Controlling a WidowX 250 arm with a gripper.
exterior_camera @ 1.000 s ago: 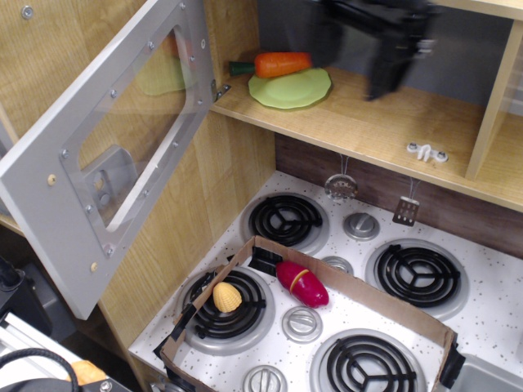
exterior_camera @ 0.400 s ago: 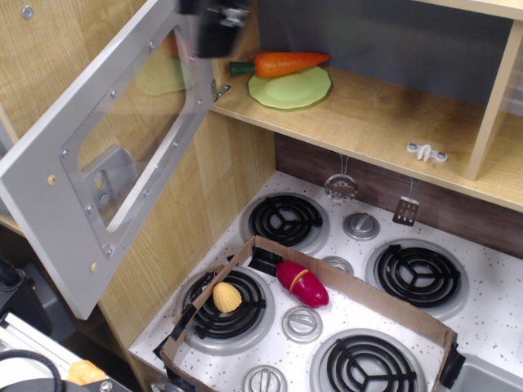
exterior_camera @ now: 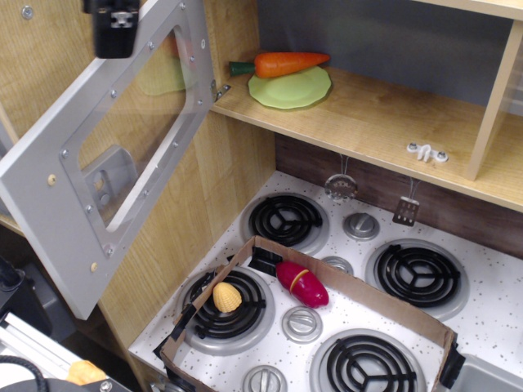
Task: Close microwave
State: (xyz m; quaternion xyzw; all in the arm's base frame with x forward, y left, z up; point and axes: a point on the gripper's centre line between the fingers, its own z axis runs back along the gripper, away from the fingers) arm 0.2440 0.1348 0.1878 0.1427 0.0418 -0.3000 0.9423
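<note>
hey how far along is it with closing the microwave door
Nothing is done yet: the microwave door hangs wide open, swung far out from the cavity with the carrot and plate. In hand: the gripper sits at the door's upper outer edge; contact is unclear. Left: swinging the door shut.

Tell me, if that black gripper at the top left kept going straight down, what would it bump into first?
Probably the top edge of the open microwave door just below the gripper, though depth is unclear from this single view.

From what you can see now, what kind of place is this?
Probably a toy play kitchen: a stove top with four coil burners, a wooden microwave cavity with its grey door swung open, and a plastic carrot.
</note>
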